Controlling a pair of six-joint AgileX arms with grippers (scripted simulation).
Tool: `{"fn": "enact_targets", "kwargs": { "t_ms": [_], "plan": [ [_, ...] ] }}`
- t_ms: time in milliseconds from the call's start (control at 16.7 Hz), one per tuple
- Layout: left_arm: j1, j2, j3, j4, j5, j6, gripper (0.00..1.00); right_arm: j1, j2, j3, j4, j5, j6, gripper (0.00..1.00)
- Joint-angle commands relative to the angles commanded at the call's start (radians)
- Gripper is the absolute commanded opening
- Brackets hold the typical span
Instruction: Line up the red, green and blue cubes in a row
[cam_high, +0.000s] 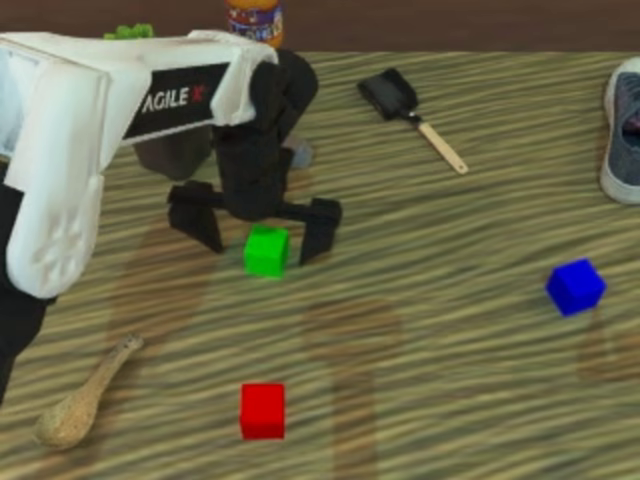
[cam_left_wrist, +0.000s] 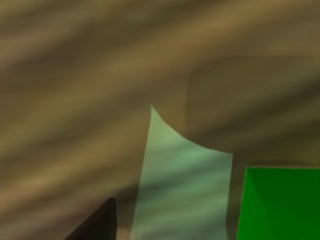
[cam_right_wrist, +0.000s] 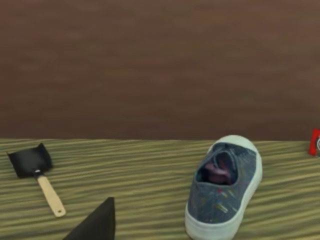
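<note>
The green cube (cam_high: 266, 250) sits left of the table's middle. My left gripper (cam_high: 262, 232) hangs open over it, one dark finger on each side of the cube and apart from it. In the left wrist view the green cube (cam_left_wrist: 280, 205) fills a corner, with one dark fingertip (cam_left_wrist: 97, 225) off to its side. The red cube (cam_high: 262, 410) lies near the front edge, straight in front of the green one. The blue cube (cam_high: 575, 286) is far to the right. My right arm is outside the top view; its wrist view shows one dark fingertip (cam_right_wrist: 95, 225) above the table.
A grey shoe (cam_high: 625, 130) (cam_right_wrist: 225, 190) lies at the right edge. A black scoop with a wooden handle (cam_high: 410, 105) (cam_right_wrist: 35, 170) is at the back. A tan club-shaped object (cam_high: 85, 400) lies front left. A jar (cam_high: 255, 20) and a plant (cam_high: 128, 32) stand at the back left.
</note>
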Motion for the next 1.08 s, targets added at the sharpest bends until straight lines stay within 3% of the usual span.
{"fn": "enact_targets", "kwargs": {
  "t_ms": [60, 840, 1080],
  "plan": [
    [0.0, 0.0, 0.0, 0.0, 0.0, 0.0, 1.0, 0.0, 0.0, 0.0, 0.0, 0.0, 0.0, 1.0],
    [0.0, 0.0, 0.0, 0.0, 0.0, 0.0, 0.02, 0.0, 0.0, 0.0, 0.0, 0.0, 0.0, 1.0],
    [0.0, 0.0, 0.0, 0.0, 0.0, 0.0, 0.0, 0.0, 0.0, 0.0, 0.0, 0.0, 0.0, 1.0]
  ]
}}
